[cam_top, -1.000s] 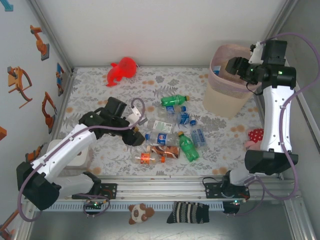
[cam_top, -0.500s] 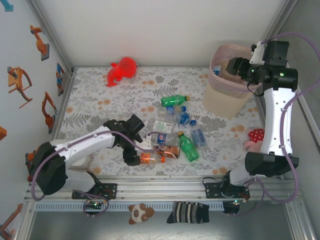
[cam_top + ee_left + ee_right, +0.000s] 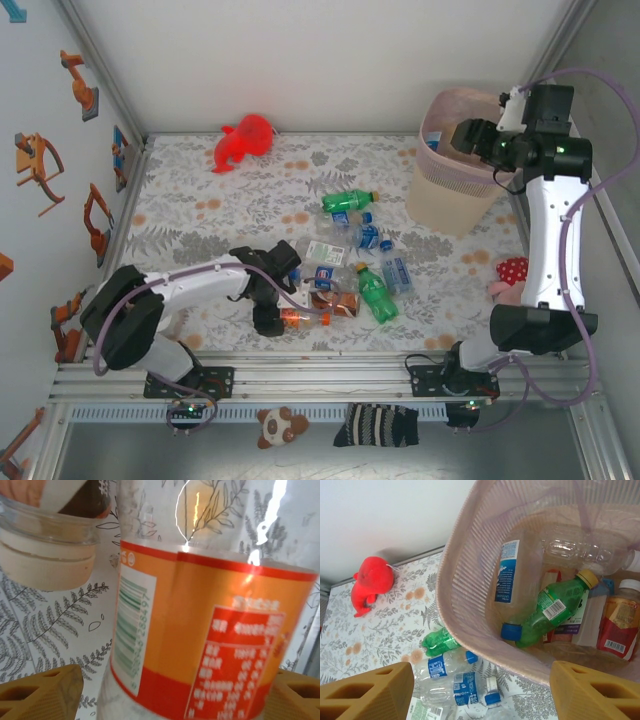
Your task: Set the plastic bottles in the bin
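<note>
Since the preceding frames, the left gripper [image 3: 270,319] has dropped to the near edge of the bottle cluster and reached the orange-labelled bottle [image 3: 300,319], while the right gripper [image 3: 470,135] has stayed above the bin [image 3: 445,205].

In the left wrist view, the orange-labelled bottle [image 3: 200,645] lies between the two fingertips. Its cap and base are cut off by the frame and its label print is blurred. The jaws are parted and straddle it, with a sliver of table visible beside the left fingertip. A clear container end [image 3: 50,545] at upper left is too blurred to identify.

The other plastic bottles [image 3: 350,260] lie loose on the patterned table [image 3: 200,200], among them two green ones [image 3: 348,201] [image 3: 375,292].

In the right wrist view, the right jaws are spread wide and empty over the bin [image 3: 470,595], which stands at the far right corner. It holds a green bottle [image 3: 552,610], a blue-labelled bottle [image 3: 510,575] and others partly hidden beneath them.

A red plush toy [image 3: 245,140] rests at the far edge.
</note>
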You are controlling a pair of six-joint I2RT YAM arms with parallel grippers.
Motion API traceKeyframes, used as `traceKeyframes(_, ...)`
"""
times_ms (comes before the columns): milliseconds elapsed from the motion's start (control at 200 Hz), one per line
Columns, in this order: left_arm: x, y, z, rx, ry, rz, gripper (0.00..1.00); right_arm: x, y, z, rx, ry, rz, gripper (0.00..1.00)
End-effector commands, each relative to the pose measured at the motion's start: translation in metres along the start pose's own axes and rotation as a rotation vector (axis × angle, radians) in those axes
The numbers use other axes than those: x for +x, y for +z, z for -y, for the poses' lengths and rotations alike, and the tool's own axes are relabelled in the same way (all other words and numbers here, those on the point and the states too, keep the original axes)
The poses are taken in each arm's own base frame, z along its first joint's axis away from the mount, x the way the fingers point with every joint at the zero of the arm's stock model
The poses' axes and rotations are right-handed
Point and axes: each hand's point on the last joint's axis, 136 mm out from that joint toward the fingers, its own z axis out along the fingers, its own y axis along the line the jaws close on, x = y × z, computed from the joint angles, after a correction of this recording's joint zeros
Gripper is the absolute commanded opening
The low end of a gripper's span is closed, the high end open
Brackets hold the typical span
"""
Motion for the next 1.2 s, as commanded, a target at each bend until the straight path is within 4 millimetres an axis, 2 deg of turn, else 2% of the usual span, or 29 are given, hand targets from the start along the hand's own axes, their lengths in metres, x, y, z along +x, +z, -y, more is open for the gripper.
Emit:
traceKeyframes(0, 0.005, 0.010, 0.004, 0.020, 0.031, -0.036, 0.79, -0.006, -0.011, -0.007, -0.007, -0.038, 0.050, 0.71)
traceKeyframes(401, 0.008, 0.010, 0.003, 0.011, 0.037, -0.050, 0.63, -0.007, -0.013, -0.008, -0.012, -0.034, 0.056, 0.71)
traceKeyframes(536, 0.006, 0.003, 0.002, -0.001, 0.040, -0.029, 0.56, -0.008, -0.019, -0.008, -0.005, -0.037, 0.065, 0.71)
traceKeyframes(711, 0.000, -0.009, 0.002, -0.020, 0.046, 0.016, 0.55, -0.008, -0.031, -0.011, 0.006, -0.039, 0.075, 0.71)
traceKeyframes(966, -0.024, -0.048, 0.002, -0.065, 0.029, 0.209, 0.52, -0.007, -0.048, -0.027, -0.064, -0.039, 0.108, 0.71)
traceKeyframes(1192, -0.060, -0.114, -0.009, -0.120, -0.039, 0.499, 0.51, -0.008, -0.062, -0.059, -0.232, -0.114, 0.215, 0.71)
